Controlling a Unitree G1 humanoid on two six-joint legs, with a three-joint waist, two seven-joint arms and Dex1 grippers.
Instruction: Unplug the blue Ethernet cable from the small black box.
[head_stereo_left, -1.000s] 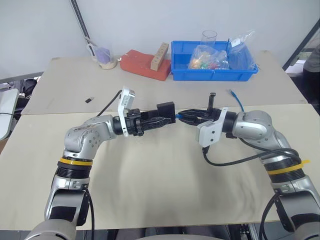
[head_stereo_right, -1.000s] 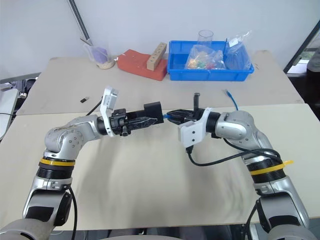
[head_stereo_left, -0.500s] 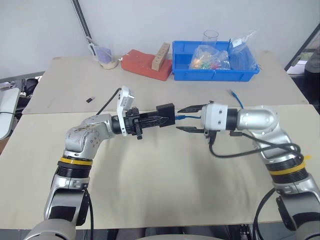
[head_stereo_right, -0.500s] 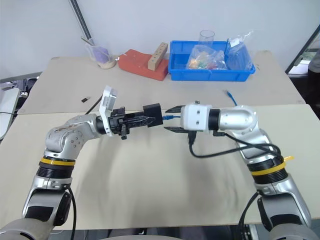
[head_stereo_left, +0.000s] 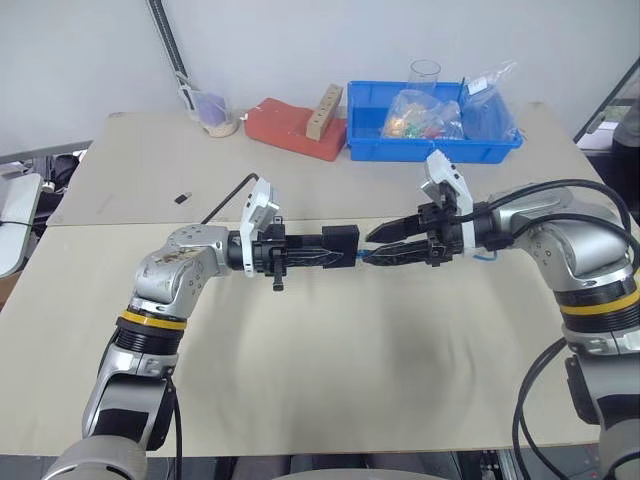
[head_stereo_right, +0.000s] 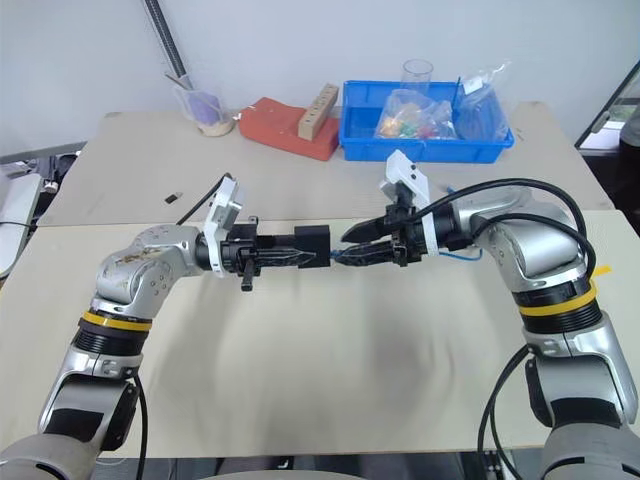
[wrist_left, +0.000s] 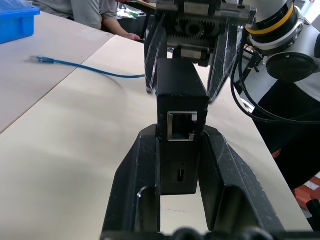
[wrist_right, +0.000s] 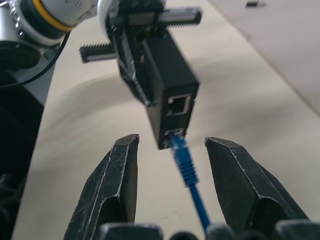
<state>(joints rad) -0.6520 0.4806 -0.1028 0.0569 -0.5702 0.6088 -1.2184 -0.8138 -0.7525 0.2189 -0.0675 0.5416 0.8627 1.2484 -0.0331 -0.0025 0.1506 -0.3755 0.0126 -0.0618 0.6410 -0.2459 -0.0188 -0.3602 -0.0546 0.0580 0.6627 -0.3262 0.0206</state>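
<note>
Right wrist view is showing my right gripper (wrist_right: 172, 165) spread around the blue Ethernet cable (wrist_right: 186, 167), plugged into the small black box (wrist_right: 167, 92); my left gripper (wrist_left: 180, 167) is clamping it. I'm aiming to pinch the plug.

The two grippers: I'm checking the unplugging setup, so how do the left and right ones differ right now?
The left gripper has its jaws shut on the small matte-black square box; the right gripper has its jaws open. The left holds the box aloft, while the right only straddles the thin bright-blue Ethernet cable, still plugged in. Both have black fingers and point toward each other.
</note>
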